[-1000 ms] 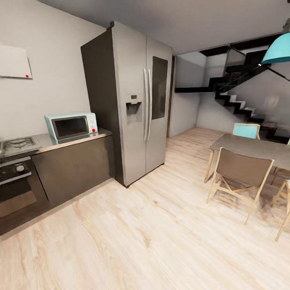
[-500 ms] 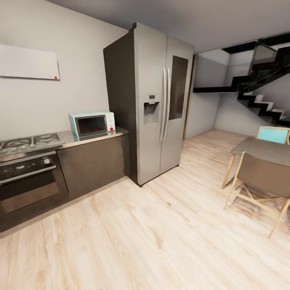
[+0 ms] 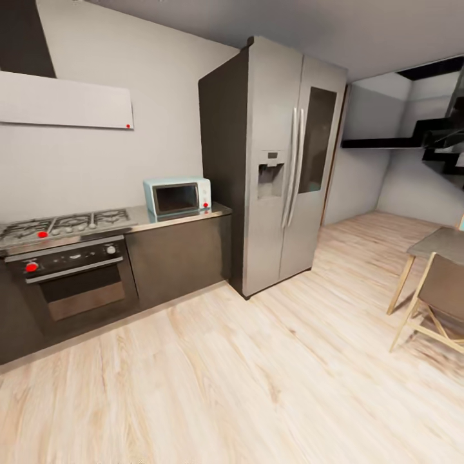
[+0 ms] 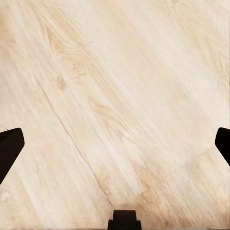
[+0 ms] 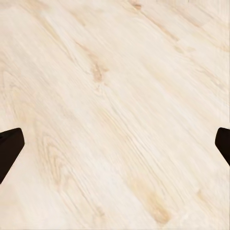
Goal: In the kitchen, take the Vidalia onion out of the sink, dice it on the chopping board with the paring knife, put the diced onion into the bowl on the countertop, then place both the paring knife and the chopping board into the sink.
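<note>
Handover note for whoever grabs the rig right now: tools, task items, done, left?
Left tool: open, holding nothing, over wood floor.
Right tool: open, holding nothing, over the same floor.
Head view: stove, oven, microwave, fridge. The countertop here holds just the microwave.
Done: nothing that can be confirmed.
Left: find the sink and onion, then dice, fill the bowl, put knife and board in the sink.

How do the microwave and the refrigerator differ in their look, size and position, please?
The microwave is small and pale turquoise; the refrigerator is tall and grey steel. The microwave sits on the countertop beside the stove; the refrigerator stands on the wooden floor at the counter's end. The microwave has one dark window; the refrigerator has double doors with long handles and a dispenser. Both have a dark glass panel.
</note>
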`<state>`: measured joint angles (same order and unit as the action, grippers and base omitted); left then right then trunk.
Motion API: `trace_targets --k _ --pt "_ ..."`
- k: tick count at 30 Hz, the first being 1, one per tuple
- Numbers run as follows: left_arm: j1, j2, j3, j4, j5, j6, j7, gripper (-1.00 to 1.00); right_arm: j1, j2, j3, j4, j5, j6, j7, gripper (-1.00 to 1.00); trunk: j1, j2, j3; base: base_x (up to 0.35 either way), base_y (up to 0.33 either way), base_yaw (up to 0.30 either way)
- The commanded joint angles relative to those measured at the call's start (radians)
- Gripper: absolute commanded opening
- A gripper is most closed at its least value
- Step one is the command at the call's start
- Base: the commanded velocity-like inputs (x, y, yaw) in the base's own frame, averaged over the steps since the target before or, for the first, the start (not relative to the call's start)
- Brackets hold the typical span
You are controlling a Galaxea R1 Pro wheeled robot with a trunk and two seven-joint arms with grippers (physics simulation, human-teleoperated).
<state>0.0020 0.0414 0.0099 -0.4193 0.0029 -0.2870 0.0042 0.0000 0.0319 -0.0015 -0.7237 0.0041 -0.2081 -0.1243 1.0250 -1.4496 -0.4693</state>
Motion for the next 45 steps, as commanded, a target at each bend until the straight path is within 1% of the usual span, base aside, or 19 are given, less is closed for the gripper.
trace_targets --k 1,45 --pt "0.0 0.0 0.001 -0.001 0.0 -0.001 0.0 1.0 0.0 0.0 0.0 0.0 0.0 -0.002 -0.003 1.0 0.0 0.0 -0.001 0.0 0.0 0.267" --pt "0.0 -0.001 0.001 -0.001 0.0 -0.001 0.0 1.0 0.0 0.0 0.0 0.0 0.0 -0.002 -0.003 1.0 0.0 0.0 -0.001 0.0 0.0 0.267"
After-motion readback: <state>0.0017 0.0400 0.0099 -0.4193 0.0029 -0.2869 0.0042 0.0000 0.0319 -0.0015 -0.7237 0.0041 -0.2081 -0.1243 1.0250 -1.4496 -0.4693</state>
